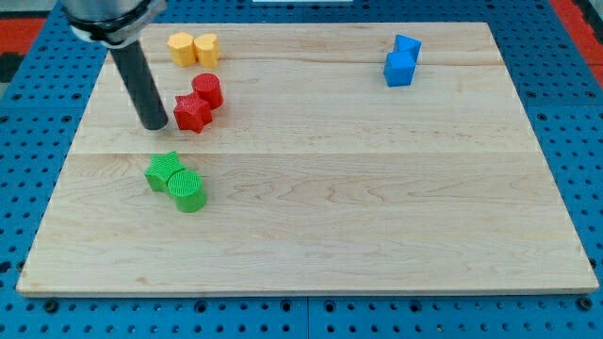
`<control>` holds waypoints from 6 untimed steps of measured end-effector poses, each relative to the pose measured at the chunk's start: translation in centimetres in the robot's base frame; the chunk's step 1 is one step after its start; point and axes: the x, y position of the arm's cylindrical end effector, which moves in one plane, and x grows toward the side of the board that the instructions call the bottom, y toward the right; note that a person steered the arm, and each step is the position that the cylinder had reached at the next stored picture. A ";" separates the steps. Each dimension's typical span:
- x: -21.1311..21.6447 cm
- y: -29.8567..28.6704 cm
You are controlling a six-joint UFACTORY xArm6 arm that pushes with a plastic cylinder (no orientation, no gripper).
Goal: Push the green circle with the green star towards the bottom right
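Observation:
The green star (163, 170) lies at the view's lower left of the wooden board (311, 160). The green circle (187, 189) touches it on its lower right side. My tip (154, 125) rests on the board above the green star, a short gap away from it. It stands just left of the red star (192, 113).
A red circle (207, 90) touches the red star at its upper right. A yellow heart-shaped block (181, 48) and a yellow hexagon-like block (205, 48) sit side by side at the top left. Two blue blocks (401, 62) sit together at the top right.

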 end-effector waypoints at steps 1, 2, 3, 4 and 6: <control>0.0 1.6; 0.0 1.6; 1.0 1.6; 2.8 1.5; 5.5 -1.1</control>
